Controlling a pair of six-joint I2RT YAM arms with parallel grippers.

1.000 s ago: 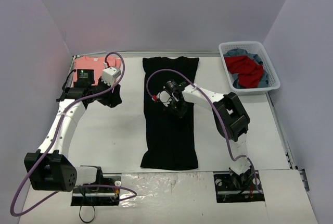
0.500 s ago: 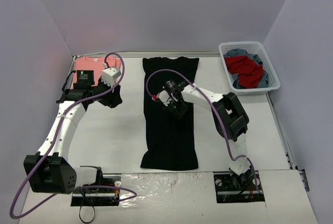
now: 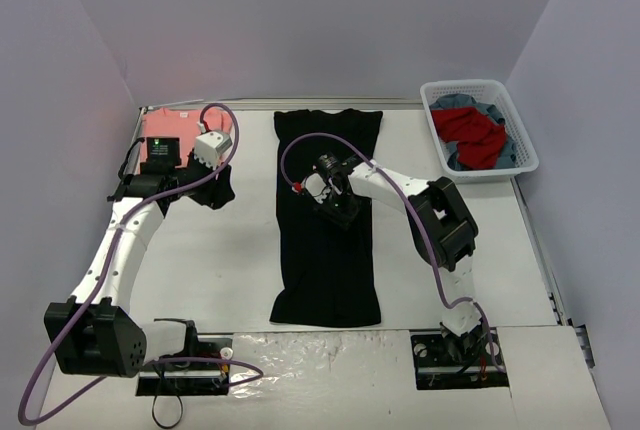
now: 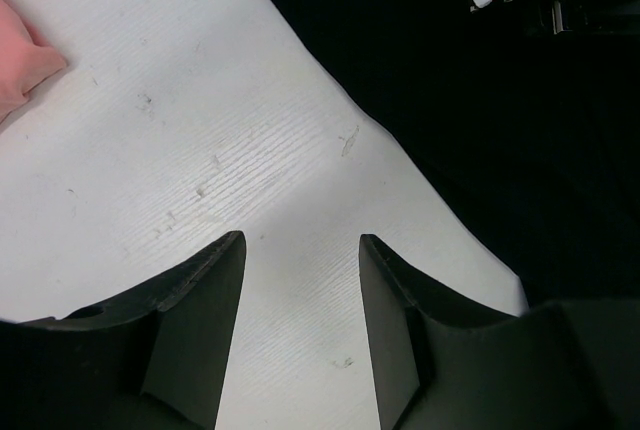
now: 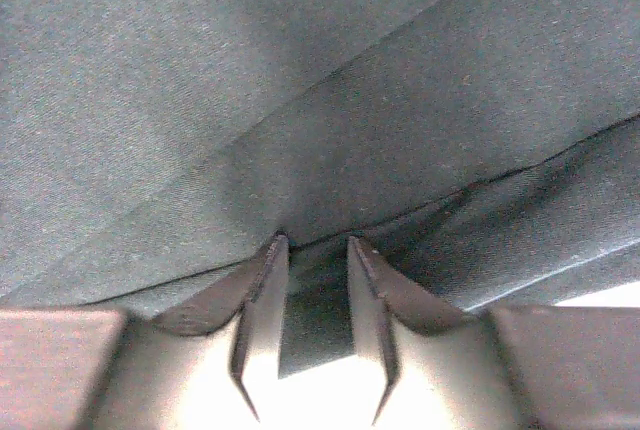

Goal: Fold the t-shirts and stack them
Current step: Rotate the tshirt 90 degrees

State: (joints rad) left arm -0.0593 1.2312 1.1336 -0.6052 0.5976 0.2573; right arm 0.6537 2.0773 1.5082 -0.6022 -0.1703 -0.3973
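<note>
While the right gripper (image 3: pixel 337 208) is down on the middle of the black t-shirt (image 3: pixel 328 260), we see from its wrist view that its fingers (image 5: pixel 262 295) are spread only a little, with a narrow gap between them. The tips touch the cloth, and creases in the dark fabric run right up to them. The shirt lies flat and lengthwise on the worktop (image 3: pixel 220 260). Its collar end is beyond this gripper and its hem is back toward the arm bases. The left gripper (image 3: pixel 218 190) hovers over bare worktop to the left of the black shirt, and its fingers (image 4: pixel 205 300) are spread wide with nothing between them. In its wrist view the edge of the black shirt runs diagonally just ahead and to the right of the fingertips. A corner of the pink t-shirt (image 4: pixel 22 62) shows far off to the upper left. In the overhead view we see the pink t-shirt (image 3: pixel 163 128) lying at the far left corner of the worktop, just beyond the left gripper. Well to the right of the right gripper, a white basket (image 3: pixel 522 145) holds red and blue clothes (image 3: pixel 470 133).
</note>
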